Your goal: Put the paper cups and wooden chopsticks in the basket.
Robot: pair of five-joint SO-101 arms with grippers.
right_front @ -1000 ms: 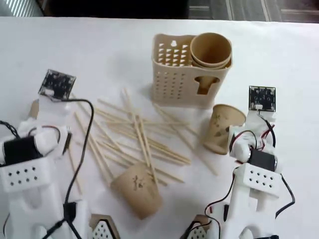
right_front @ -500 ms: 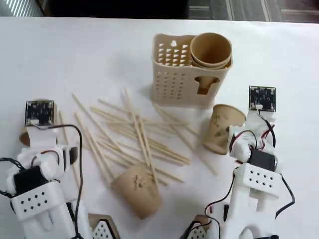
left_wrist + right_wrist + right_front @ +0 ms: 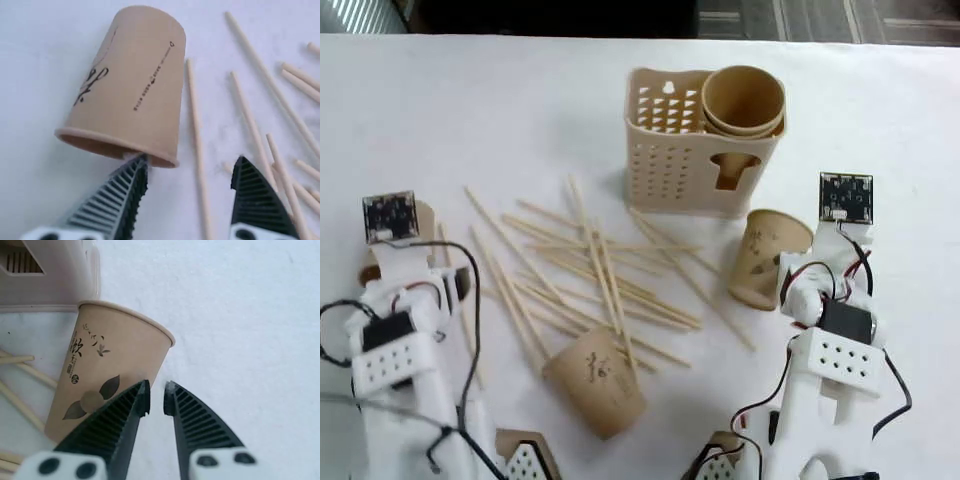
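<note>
Many wooden chopsticks point(image 3: 590, 270) lie scattered mid-table. The cream basket point(image 3: 665, 150) stands behind them with stacked paper cups point(image 3: 743, 100) inside. One paper cup point(image 3: 127, 85) lies on its side just ahead of my left gripper point(image 3: 192, 162), which is open, one fingertip point(image 3: 141, 162) at the cup's rim and a chopstick point(image 3: 197, 145) running between the tips. From above this cup point(image 3: 366, 270) peeks out under the left arm. Another cup point(image 3: 107, 370) lies by the basket, next to my right gripper point(image 3: 156, 386), shut and empty. A third cup point(image 3: 595, 380) rests on its side near the front.
The white tabletop point(image 3: 500, 110) has free room at the back left and along the right edge. The two arm bases stand at the front corners. Cables hang over the left arm point(image 3: 395, 350).
My left arm has pulled back toward the front left, away from the chopstick pile, ending over the cup at the left. The right arm has not moved.
</note>
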